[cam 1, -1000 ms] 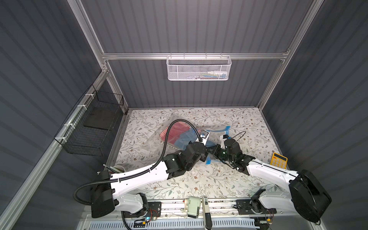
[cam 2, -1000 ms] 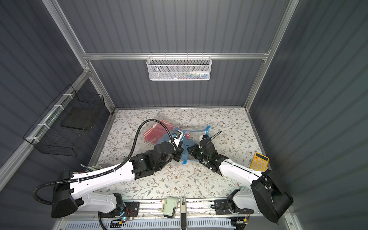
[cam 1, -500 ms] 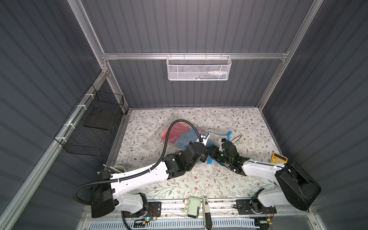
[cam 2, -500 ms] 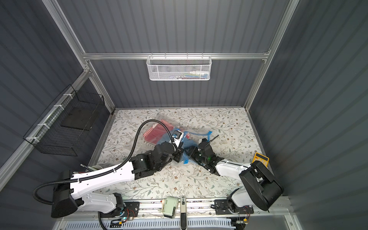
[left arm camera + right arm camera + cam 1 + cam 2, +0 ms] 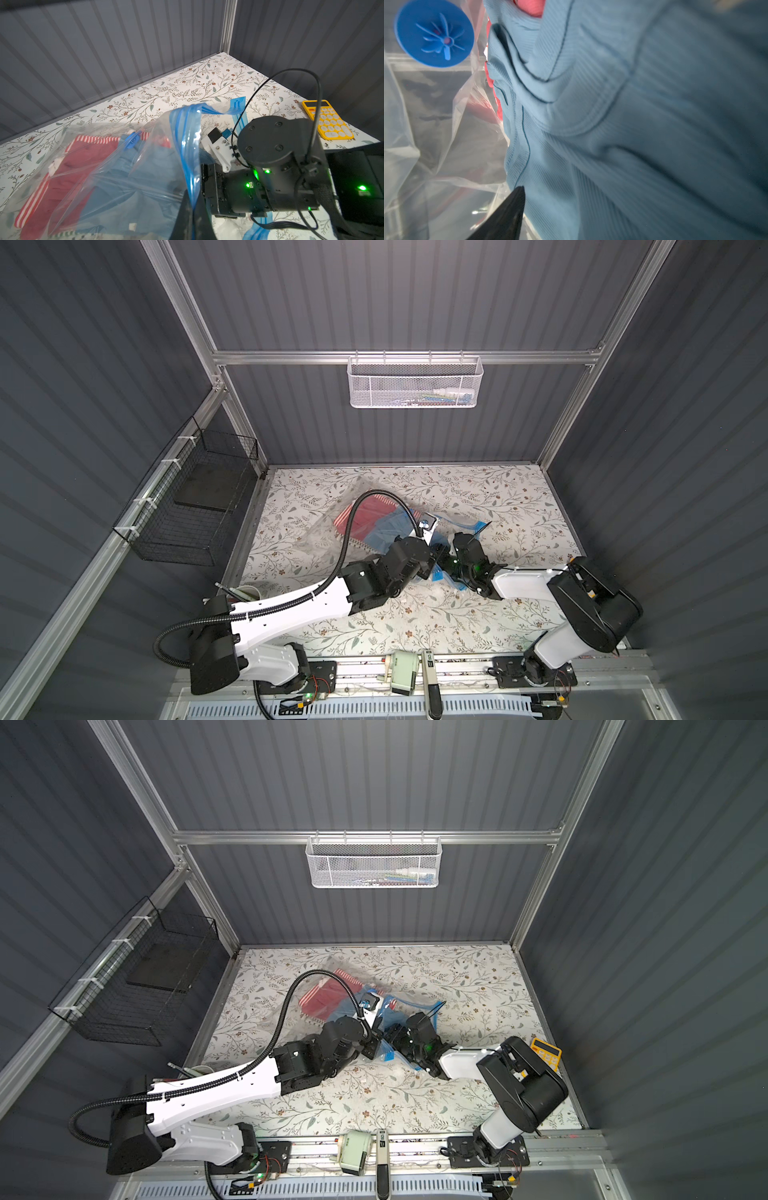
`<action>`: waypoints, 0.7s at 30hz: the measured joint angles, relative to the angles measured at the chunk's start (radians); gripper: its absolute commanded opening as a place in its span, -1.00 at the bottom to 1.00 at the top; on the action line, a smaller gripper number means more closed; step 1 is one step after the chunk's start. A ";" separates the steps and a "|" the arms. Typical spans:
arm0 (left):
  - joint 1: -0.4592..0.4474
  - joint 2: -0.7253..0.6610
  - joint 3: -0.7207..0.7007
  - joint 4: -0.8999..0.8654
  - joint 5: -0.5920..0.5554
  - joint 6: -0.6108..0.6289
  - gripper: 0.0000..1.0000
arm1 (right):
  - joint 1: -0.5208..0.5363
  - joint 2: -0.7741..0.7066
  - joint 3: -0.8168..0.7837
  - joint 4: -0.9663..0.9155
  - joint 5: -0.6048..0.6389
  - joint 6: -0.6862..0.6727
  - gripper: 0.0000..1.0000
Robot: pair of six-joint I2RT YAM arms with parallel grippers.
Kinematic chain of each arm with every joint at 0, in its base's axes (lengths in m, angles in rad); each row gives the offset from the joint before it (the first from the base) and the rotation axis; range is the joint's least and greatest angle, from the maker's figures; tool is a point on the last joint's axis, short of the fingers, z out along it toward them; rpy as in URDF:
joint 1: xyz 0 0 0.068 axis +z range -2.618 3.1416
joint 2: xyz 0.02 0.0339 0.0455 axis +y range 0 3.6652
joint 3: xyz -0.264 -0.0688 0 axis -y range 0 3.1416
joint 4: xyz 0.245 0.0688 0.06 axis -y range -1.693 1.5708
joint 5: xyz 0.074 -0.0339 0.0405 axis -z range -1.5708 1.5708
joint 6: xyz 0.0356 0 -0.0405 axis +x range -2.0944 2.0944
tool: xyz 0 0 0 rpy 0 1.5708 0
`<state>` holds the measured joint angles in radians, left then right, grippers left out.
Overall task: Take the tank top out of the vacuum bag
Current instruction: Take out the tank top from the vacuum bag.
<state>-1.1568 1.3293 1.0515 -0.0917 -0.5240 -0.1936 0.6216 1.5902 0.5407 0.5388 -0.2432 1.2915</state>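
The left gripper stays clamped on the zip strip of the bag. The right gripper has pushed deeper into the bag's mouth, its jaws now apart. One finger lies beside the blue tank top, still inside the bag mid-table.

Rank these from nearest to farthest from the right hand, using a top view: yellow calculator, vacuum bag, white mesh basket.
1. vacuum bag: the right hand reaches into its open mouth.
2. yellow calculator: lying off to the robot's right.
3. white mesh basket: hung high at the back.
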 measured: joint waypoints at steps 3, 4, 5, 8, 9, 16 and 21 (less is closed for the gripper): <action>0.000 0.000 0.000 0.000 0.000 0.000 -1.00 | 0.000 0.023 0.014 0.028 0.005 -0.002 0.05; 0.000 0.000 0.000 0.000 0.000 0.000 -1.00 | 0.000 0.030 0.024 0.033 0.007 -0.007 -0.04; 0.000 0.000 0.000 0.000 0.000 0.000 -1.00 | 0.000 0.035 0.033 0.037 0.009 -0.012 -0.11; 0.000 0.000 0.000 0.000 0.000 0.000 -1.00 | 0.000 0.037 0.050 0.047 0.016 -0.018 -0.30; 0.000 -0.001 0.000 -0.001 -0.001 0.000 -1.00 | 0.000 0.035 0.050 0.048 0.019 -0.021 -0.42; 0.000 -0.005 0.000 -0.001 -0.005 0.001 -1.00 | 0.000 -0.051 0.026 0.023 0.035 -0.035 -1.00; 0.000 -0.009 0.000 -0.001 -0.008 0.001 -1.00 | 0.000 -0.162 0.020 -0.029 0.043 -0.042 -1.00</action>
<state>-1.1568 1.3205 1.0515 -0.0929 -0.5323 -0.1928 0.6220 1.4281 0.5610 0.5095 -0.2001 1.2491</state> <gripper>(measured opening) 0.049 0.061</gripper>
